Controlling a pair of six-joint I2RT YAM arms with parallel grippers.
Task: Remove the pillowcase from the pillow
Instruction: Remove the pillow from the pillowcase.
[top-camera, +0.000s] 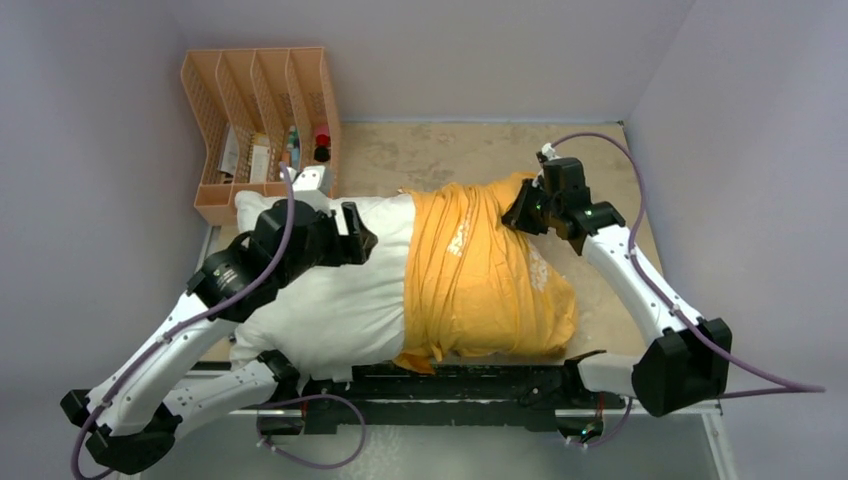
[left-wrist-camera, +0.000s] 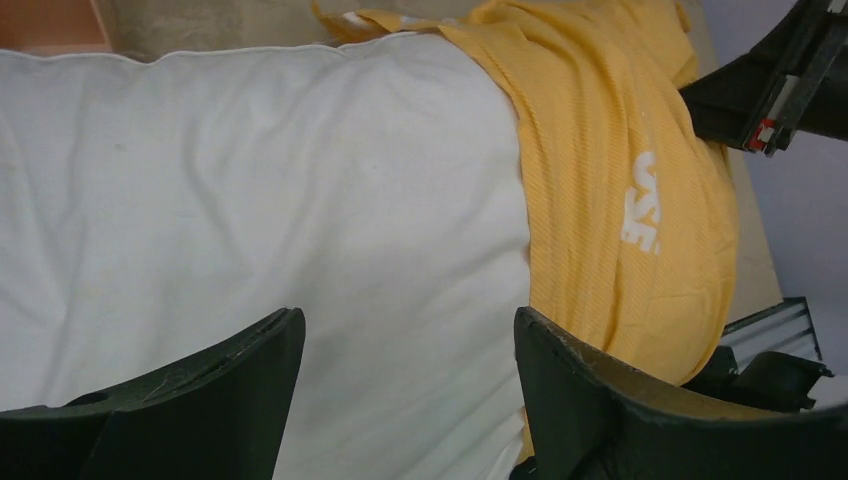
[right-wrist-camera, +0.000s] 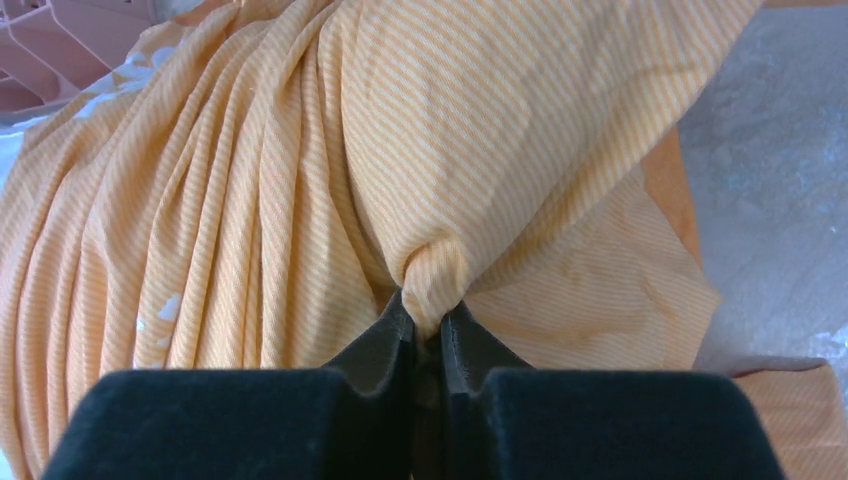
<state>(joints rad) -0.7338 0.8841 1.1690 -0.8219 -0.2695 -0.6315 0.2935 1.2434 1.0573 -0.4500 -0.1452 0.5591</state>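
The pillowcase (top-camera: 480, 275), seen from above, covers only the right half of the pillow (top-camera: 330, 300), which lies across the near part of the counter (top-camera: 440, 150). The left half is bare white. An orange file rack (top-camera: 262, 110) with small items in its slots stands at the far left corner, just behind the pillow. Purple cables (top-camera: 291, 205) trail along both arms. The left end effector (top-camera: 352, 236) sits over the bare pillow near the cloth's edge. The right end effector (top-camera: 524, 212) is at the cover's far right corner, where the orange-yellow cloth draws into folds. Pale print on top is too small to read.

From the left wrist, the left end effector is released, its dark fingers (left-wrist-camera: 200, 400) spread wide over the white pillow; I cannot tell if they touch it. The cover's edge runs just beside the right-hand finger. White lettering (left-wrist-camera: 640, 215) lies sideways on the cloth and looks like "USE". Part of the other arm shows at the upper right.

From the right wrist, the right end effector is clenched on a gathered knot of finely striped pillowcase, with pleats fanning away.
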